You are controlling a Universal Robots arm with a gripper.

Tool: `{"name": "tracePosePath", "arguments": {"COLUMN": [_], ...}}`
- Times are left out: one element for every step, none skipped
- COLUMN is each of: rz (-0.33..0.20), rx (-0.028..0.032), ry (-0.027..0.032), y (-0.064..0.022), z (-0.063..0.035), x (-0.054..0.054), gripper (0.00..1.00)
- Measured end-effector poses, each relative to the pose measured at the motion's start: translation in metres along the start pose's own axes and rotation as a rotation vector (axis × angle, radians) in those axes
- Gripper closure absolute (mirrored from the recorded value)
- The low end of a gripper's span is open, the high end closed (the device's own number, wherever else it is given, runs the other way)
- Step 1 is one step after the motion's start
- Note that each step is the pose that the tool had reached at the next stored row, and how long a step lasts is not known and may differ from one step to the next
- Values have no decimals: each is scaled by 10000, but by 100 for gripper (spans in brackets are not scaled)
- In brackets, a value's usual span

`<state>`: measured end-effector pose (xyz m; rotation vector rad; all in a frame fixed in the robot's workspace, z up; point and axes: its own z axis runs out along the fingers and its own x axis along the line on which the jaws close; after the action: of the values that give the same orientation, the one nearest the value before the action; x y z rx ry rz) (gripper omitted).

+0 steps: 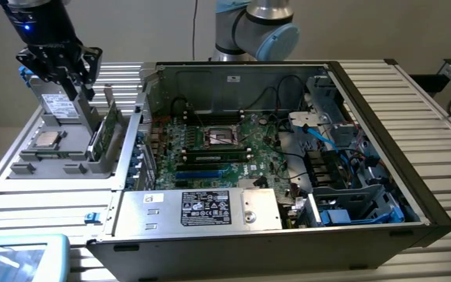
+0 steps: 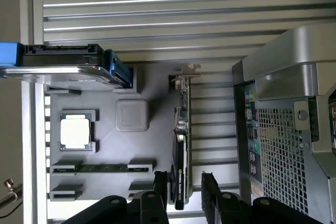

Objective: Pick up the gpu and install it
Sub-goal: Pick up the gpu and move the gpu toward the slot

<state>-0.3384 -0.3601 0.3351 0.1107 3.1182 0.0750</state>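
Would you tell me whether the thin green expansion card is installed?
Not installed: the green gpu stands on edge in a grey tray outside the metal case.

- I read this site as a robotics lab, set up as a PC assembly test cell.
- Worktop: bare slatted aluminium profile, as used on industrial benches.
- An opened computer case lies on it, motherboard exposed.
- A grey fixture seats loose components in moulded slots.
- An industrial robot arm with a claw rises behind the case.
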Motion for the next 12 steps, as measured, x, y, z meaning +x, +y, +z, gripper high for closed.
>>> {"name": "tracePosePath", "arguments": {"rz": [0, 1, 0, 0, 0, 0, 0, 0, 1, 1, 1, 1], "rx": [0, -1, -1, -1, -1, -1, 0, 0, -1, -1, -1, 0], "ry": [0, -1, -1, -1, -1, -1, 0, 0, -1, -1, -2, -1], "y": [0, -1, -1, -1, -2, -2, -3, -3, -3, -4, -5, -6], "z": [19, 39, 57, 75, 93, 111, 129, 148, 167, 185, 202, 221], "x": [-8, -15, -23, -30, -37, -43, -50, -56, -58, -58, -58, -58], "gripper": [60, 60, 60, 60, 60, 60, 60, 60, 60, 60, 60, 60]}}
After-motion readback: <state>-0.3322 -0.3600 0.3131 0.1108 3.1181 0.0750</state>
